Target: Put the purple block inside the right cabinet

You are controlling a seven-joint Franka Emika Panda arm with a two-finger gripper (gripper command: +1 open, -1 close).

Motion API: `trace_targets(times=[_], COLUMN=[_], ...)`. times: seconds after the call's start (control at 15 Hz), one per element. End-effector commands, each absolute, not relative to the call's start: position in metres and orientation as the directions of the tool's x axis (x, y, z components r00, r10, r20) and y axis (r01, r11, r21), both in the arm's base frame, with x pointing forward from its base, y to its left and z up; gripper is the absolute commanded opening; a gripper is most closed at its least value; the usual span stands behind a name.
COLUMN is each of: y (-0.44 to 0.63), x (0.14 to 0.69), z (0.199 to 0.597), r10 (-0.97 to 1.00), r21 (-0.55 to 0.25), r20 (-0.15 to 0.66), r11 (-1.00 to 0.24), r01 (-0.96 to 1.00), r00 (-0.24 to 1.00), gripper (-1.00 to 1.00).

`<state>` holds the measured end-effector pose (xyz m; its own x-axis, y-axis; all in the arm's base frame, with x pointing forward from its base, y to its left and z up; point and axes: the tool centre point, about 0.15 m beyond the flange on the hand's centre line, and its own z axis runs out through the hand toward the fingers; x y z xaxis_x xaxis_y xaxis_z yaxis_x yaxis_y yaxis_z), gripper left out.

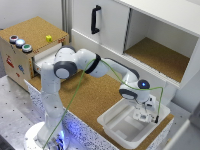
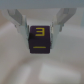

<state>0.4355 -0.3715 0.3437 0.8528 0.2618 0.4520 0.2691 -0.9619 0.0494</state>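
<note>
Cork covers the worktop (image 1: 95, 95), which stands on a speckled base. One white arm (image 1: 75, 62) rises from a round base at the exterior view's lower left and reaches across the cork toward the exterior view's right. Its end effector (image 1: 142, 114) points down into a white bin (image 1: 117, 131) that sits at the near edge of the worktop. A green cable (image 1: 107, 70) loops along the arm and down to the wrist.

Seen from the wrist, the two pale fingers (image 2: 62, 21) are spread to either side of the purple block (image 2: 40, 40), one by each upper corner of it. The block is held between the fingers above the white floor of the bin, with a yellow numeral 3 on the face turned to the camera and a yellow bar on the face next to it. In the exterior view the block is hidden behind the end effector.

Behind the bin stands the right cabinet (image 1: 162, 57), open at the front, with white walls and a cork floor. Beside it, toward the exterior view's left, is a white door (image 1: 107, 22) with a black handle (image 1: 95, 19). At the far left sits a wooden box (image 1: 30, 50) with a cork top, three coloured buttons (image 1: 20, 43) and a small yellow piece (image 1: 49, 38) on it.
</note>
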Motion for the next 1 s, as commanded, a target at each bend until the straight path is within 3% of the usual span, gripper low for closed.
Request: trace_targets(times=[0.0, 0.2, 0.33, 0.67, 0.93], y=[-0.279, -0.26, -0.253, -0.262, -0.264], x=[0.447, 0.485, 0.515, 0.585, 0.634], z=[0.444, 0.464, 0.477, 0.491, 0.49], r10=[0.119, 0.058, 0.077, 0.143, 0.176], r21=[0.091, 0.075, 0.125, 0.148, 0.118], r20=[0.627, 0.657, 0.663, 0.693, 0.679], r11=[-0.993, -0.997, -0.992, -0.987, -0.984], r01=[0.08, 0.011, -0.009, 0.055, 0.13], r00=[0.77, 0.752, 0.745, 0.707, 0.713], gripper=[-1.0, -1.0, -1.0, -1.0, -1.0])
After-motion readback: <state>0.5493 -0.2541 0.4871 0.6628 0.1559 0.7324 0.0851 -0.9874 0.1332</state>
